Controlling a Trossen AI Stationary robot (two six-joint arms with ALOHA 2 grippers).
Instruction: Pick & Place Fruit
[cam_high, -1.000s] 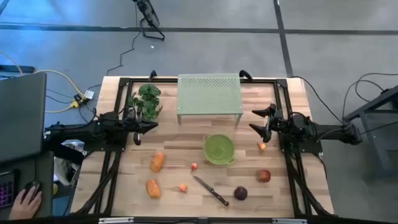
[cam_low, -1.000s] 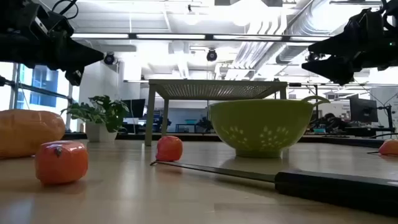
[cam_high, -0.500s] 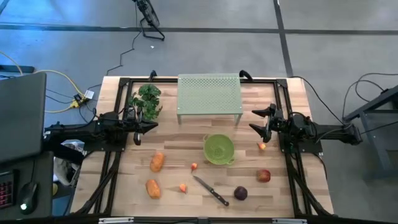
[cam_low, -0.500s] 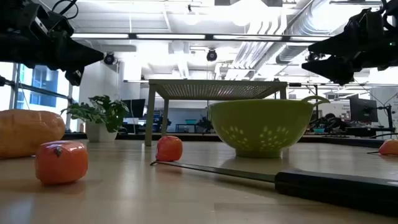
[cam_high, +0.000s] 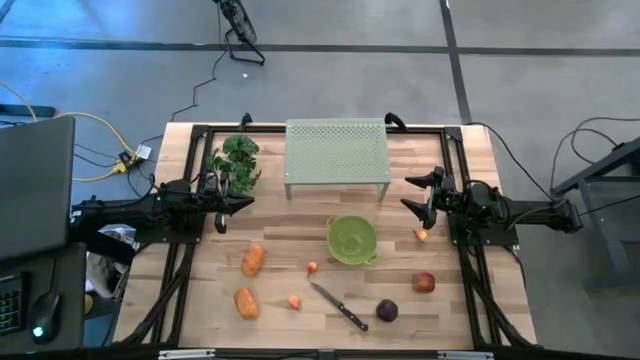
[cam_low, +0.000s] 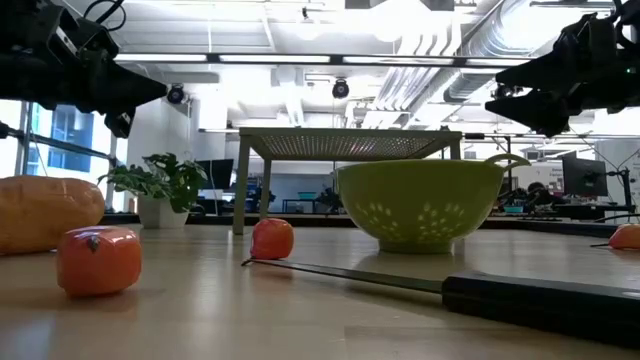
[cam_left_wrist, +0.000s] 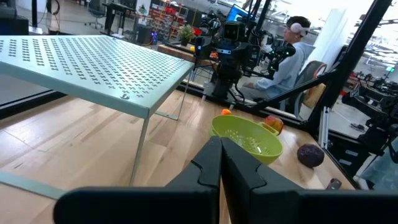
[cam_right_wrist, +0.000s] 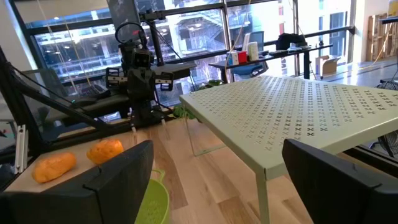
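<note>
The fruit lies loose on the wooden table. Two orange oblong pieces (cam_high: 253, 260) (cam_high: 246, 302) lie at the near left. A red apple (cam_high: 425, 283) and a dark purple round one (cam_high: 387, 311) lie at the near right. Tiny red-orange ones (cam_high: 313, 267) (cam_high: 294, 301) (cam_high: 421, 235) lie between them. My left gripper (cam_high: 245, 203) hangs shut above the table's left side, pointing level toward the middle (cam_left_wrist: 221, 142). My right gripper (cam_high: 408, 194) hangs open above the right side, facing it (cam_right_wrist: 217, 149). Neither is near any fruit.
A green colander bowl (cam_high: 352, 240) stands at the middle, with a black-handled knife (cam_high: 340, 307) lying near of it. A perforated green rack (cam_high: 337, 155) stands at the far middle, with a leafy green bunch (cam_high: 235, 163) to its left. A person sits beyond the table (cam_left_wrist: 292, 53).
A person's hand on the mouse beyond the table's left edge has gone out of view. Both arms and the fruit have kept still.
</note>
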